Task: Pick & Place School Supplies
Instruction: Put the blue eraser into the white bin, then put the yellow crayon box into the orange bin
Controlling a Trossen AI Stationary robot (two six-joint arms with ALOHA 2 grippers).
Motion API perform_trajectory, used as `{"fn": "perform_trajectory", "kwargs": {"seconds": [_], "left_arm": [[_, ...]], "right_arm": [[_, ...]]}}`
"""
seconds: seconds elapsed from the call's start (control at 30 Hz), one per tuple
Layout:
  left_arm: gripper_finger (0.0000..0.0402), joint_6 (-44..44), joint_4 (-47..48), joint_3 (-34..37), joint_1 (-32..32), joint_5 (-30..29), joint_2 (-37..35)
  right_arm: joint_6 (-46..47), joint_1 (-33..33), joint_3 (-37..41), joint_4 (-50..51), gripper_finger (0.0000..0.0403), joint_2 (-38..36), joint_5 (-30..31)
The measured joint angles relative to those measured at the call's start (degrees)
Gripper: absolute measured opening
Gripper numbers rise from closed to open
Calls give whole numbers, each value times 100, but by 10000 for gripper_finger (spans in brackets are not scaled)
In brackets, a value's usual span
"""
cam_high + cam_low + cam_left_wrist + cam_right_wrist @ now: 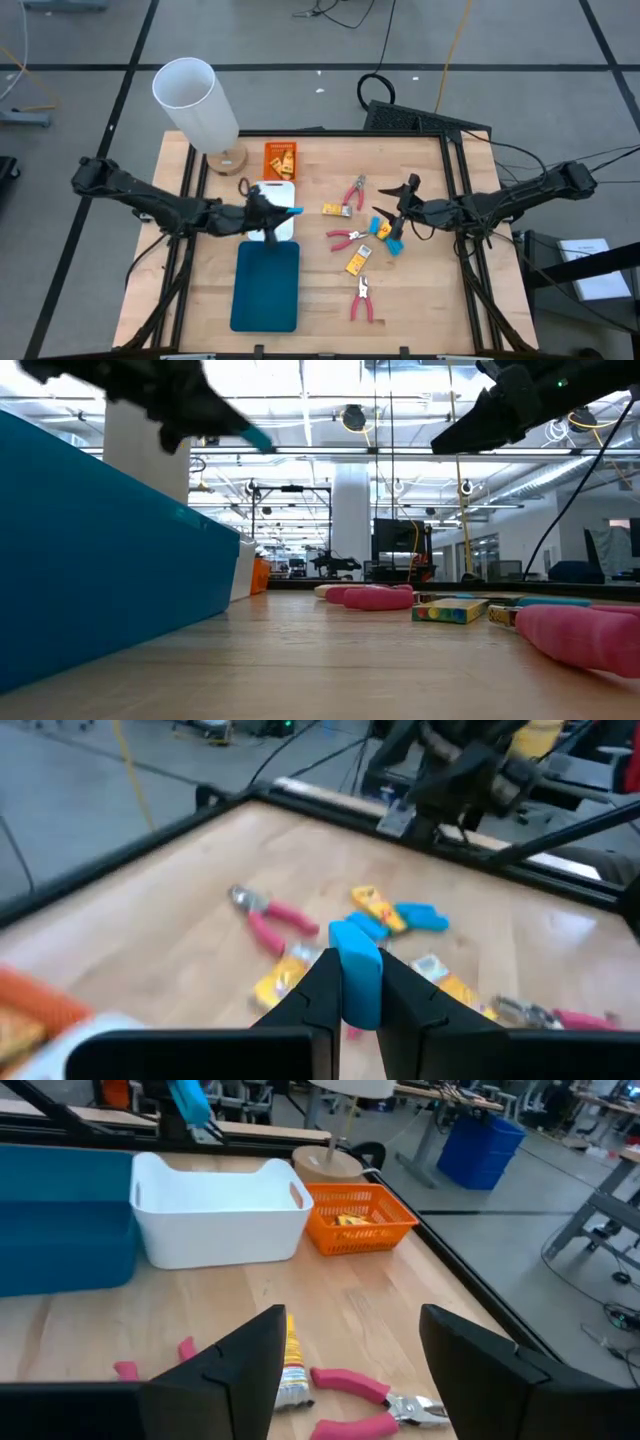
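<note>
Your left gripper [283,211] has its fingers clamped on a light-blue piece [356,970], held above the white tray [215,1215]; overhead the arm covers much of that tray, so what's inside it can't be read. In the low view the blue piece shows only as a tip poking out of the gripper.

Right gripper [350,1355] hangs over the bench [420,300] with fingers spread wide, nothing between them. Below it sit a yellow-orange packet [291,1370] and red-handled pliers [365,1390], both partly cut off by the fingers.

Loose supplies cluster right of the trays: more red-handled tools [352,192], packets [335,209], two blue pieces [388,238] near the right gripper. One tool [364,300] lies apart, toward the front edge.

Orange tray [281,160] holds packet-like contents, hard to make out. Teal tray [266,285] is in front of the white tray; its wall blocks the left of the low view. White cylinder [196,100] stands at the back-left corner.

Open bench: front right and along the left edge.
</note>
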State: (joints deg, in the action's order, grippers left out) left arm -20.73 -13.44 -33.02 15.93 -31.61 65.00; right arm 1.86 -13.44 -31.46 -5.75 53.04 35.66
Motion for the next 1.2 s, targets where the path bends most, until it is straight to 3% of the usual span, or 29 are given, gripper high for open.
{"fn": "perform_trajectory", "kwargs": {"seconds": [0.17,0.37,0.6,0.93,1.2], "left_arm": [[35,-872,-36,748,368,-802,-420],[35,-1788,12,1339,498,-1349,-484],[35,-2781,465,1470,393,-1345,-249],[81,-3047,462,1470,393,-1349,-8],[80,-3075,466,1470,390,-1421,-8]], "right_arm": [[3,-18,33,-72,218,0,3],[-207,15,377,-924,215,2,17],[-290,105,613,-1503,214,2,23],[-298,145,619,-1523,213,0,13],[-299,145,619,-1512,212,0,11]]}}
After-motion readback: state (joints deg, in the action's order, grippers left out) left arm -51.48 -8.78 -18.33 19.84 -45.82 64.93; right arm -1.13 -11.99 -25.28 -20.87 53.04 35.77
